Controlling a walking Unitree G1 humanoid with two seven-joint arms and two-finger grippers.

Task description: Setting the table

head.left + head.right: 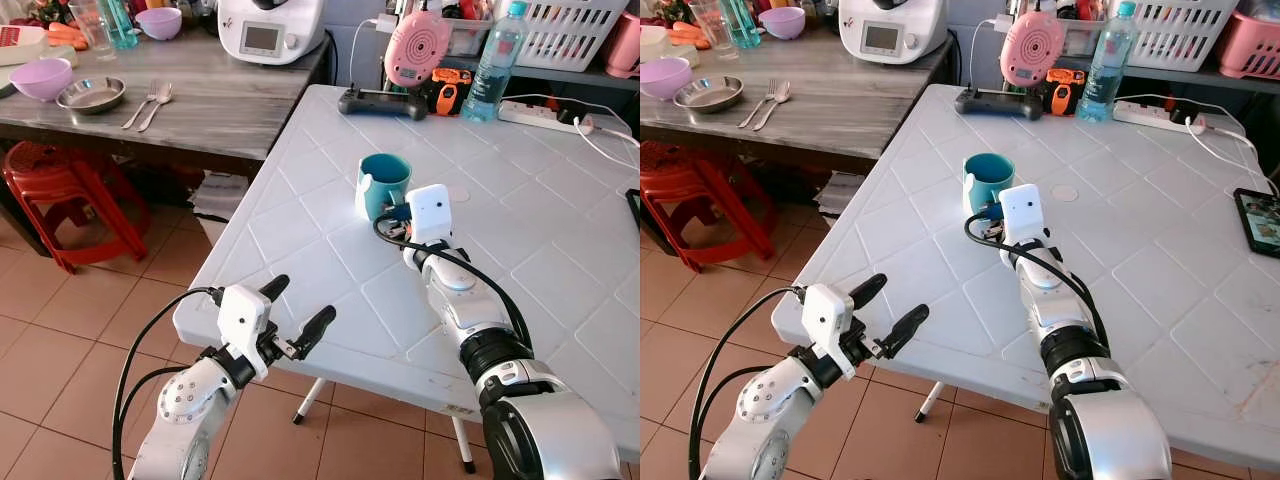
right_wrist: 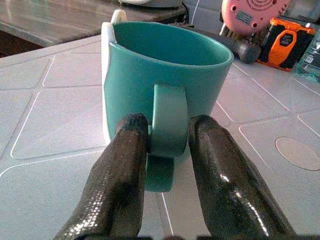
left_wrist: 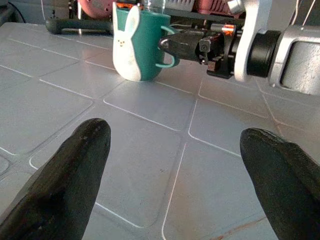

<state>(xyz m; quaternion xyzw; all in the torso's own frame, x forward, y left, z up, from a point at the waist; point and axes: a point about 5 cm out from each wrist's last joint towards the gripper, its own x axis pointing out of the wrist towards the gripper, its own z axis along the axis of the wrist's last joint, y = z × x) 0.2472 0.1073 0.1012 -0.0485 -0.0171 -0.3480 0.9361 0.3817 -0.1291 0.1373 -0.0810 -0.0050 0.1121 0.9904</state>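
Right wrist view: right gripper (image 2: 167, 150) had both black fingers (image 2: 120, 170) pinched on the handle of the teal mug (image 2: 165, 75), one on each side.
Mug place: upright on the white table (image 1: 300, 200), directly ahead of the right fingertips, touching them at the handle.
Mug look: white bunny figure on the side away from the handle, seen from the left wrist.
Handling: looked like glazed ceramic, so stiff, fairly weighty, slick, breakable if dropped; seemed empty.
Best hold: the handle loop, as taken; the grip is off-centre, so the mug may swing.
Left gripper (image 1: 295, 320): spread wide, holding nothing, just above the table's near edge, mug well ahead of it.
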